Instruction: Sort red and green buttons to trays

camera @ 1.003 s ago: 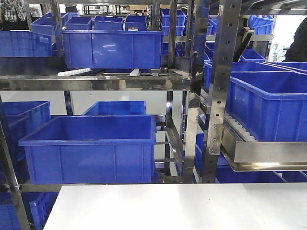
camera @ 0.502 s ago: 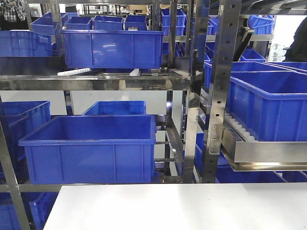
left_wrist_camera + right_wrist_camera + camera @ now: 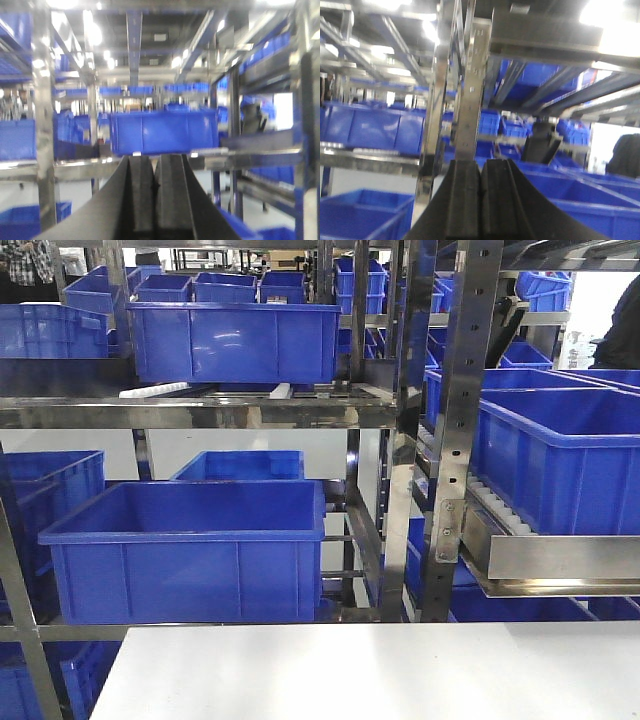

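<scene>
No red or green button and no red or green tray shows in any view; they are out of view. My left gripper [image 3: 156, 161] is shut and empty, its black fingers pressed together and pointing at a blue crate [image 3: 164, 131] on a steel shelf. My right gripper [image 3: 481, 166] is shut and empty, pointing at a steel rack post [image 3: 472, 95] with blue crates behind. Neither gripper shows in the front view.
A white table [image 3: 400, 670] fills the bottom of the front view. Behind it stand steel racks [image 3: 455, 430] holding several deep blue crates, one large crate [image 3: 190, 545] at lower left, one [image 3: 235, 340] on the upper shelf and one [image 3: 560, 460] at the right.
Nothing has visibly changed.
</scene>
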Tool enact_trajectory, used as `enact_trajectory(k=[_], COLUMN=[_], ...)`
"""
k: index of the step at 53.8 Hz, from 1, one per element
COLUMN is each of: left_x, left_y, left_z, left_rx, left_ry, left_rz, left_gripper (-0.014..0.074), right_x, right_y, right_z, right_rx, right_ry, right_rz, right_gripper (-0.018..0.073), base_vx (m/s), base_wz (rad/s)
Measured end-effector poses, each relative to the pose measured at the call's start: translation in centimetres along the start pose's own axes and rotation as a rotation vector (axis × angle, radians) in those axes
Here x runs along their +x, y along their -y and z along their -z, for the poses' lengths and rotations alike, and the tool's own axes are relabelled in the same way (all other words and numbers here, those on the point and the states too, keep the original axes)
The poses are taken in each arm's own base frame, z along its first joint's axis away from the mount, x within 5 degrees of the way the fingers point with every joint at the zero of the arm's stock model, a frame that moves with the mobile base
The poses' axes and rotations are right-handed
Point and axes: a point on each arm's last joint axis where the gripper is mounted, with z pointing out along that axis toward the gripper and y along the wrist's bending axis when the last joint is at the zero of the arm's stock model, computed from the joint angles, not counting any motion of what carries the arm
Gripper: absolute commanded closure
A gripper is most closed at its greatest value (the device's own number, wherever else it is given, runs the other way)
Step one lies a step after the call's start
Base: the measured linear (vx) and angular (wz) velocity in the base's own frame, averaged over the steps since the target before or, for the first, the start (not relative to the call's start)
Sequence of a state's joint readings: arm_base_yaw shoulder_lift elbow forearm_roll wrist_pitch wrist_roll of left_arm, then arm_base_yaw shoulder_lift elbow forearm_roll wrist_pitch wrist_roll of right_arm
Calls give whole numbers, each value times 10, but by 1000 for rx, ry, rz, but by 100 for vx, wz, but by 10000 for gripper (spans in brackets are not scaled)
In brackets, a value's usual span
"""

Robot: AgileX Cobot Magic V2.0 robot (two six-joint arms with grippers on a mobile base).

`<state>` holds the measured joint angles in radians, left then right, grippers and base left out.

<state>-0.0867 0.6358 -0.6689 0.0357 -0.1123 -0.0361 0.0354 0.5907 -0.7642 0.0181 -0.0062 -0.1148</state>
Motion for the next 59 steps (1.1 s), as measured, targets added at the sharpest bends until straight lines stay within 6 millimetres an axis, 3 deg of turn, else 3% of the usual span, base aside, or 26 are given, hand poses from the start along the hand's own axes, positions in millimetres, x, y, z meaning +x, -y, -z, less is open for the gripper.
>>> enact_trajectory(k=[9, 17, 23, 33, 36, 43, 52, 57, 59], left_x=[17, 29, 30, 28, 28, 28, 29, 30, 30], left_y=[0, 0, 0, 1, 1, 1, 0, 0, 0], left_z=[-42, -55, -56, -57, -57, -57, -56, -56, -56], left_rx=[3, 12, 13, 14, 14, 14, 13, 12, 12], left_ry=[-131, -175, -173, -163, -163, -166, -184, -190, -192], left_rz=[-25, -59, -65, -68, -68, -68, -68, -68, -68], left_gripper=[583, 513, 402, 141, 80, 1, 9, 11, 11], right_x=[23, 35, 36, 38, 37, 34, 31, 52, 72], right_y=[-2, -3, -4, -4, -4, -3, -3, -5, -8], right_z=[-42, -52, -52, -52, -52, -53, -57, -61, -61], right_rx=[-12, -18, -19, -21, -20, -16, -3, -8, -18], right_ry=[-139, -203, -216, -238, -229, -189, -87, -54, -73], right_rz=[-17, -23, -23, -25, -27, -30, -45, -7, 6], right_gripper=[557, 464, 304, -92, -167, -162, -103, -42, -18], base_vx=[0, 0, 0, 0, 0, 0, 0, 0, 0], base_wz=[0, 0, 0, 0, 0, 0, 0, 0, 0])
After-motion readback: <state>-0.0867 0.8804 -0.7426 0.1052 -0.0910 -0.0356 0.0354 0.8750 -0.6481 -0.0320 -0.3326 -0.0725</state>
